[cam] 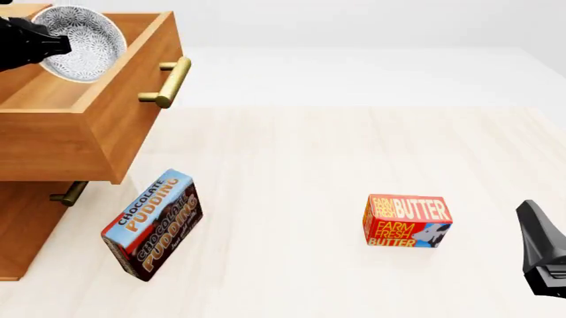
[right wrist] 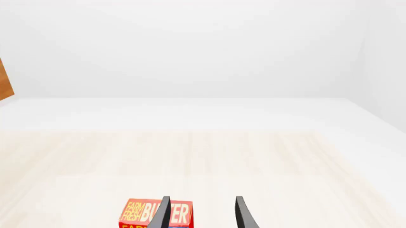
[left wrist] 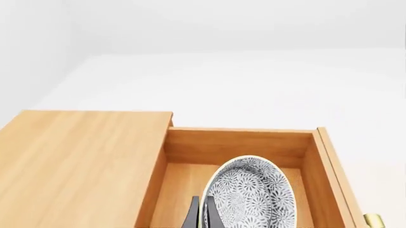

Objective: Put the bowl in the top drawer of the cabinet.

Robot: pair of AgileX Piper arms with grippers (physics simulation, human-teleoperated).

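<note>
The speckled white bowl (cam: 86,32) hangs tilted on its edge over the inside of the open top drawer (cam: 115,112) of the wooden cabinet (cam: 22,225). My left gripper (cam: 58,44) is shut on the bowl's rim. In the left wrist view the bowl (left wrist: 254,197) sits above the drawer floor (left wrist: 180,190), with the two dark fingers (left wrist: 193,214) pinching its rim. My right gripper (cam: 532,222) stays low at the table's right edge, open and holding nothing; in the right wrist view its fingers (right wrist: 162,213) stand apart.
The top drawer's brass handle (cam: 168,83) juts toward the table, and the lower drawer's handle (cam: 69,193) shows beneath it. A chocolate pudding box (cam: 155,225) stands in front of the cabinet. A butter box (cam: 407,222) lies just ahead of the right gripper.
</note>
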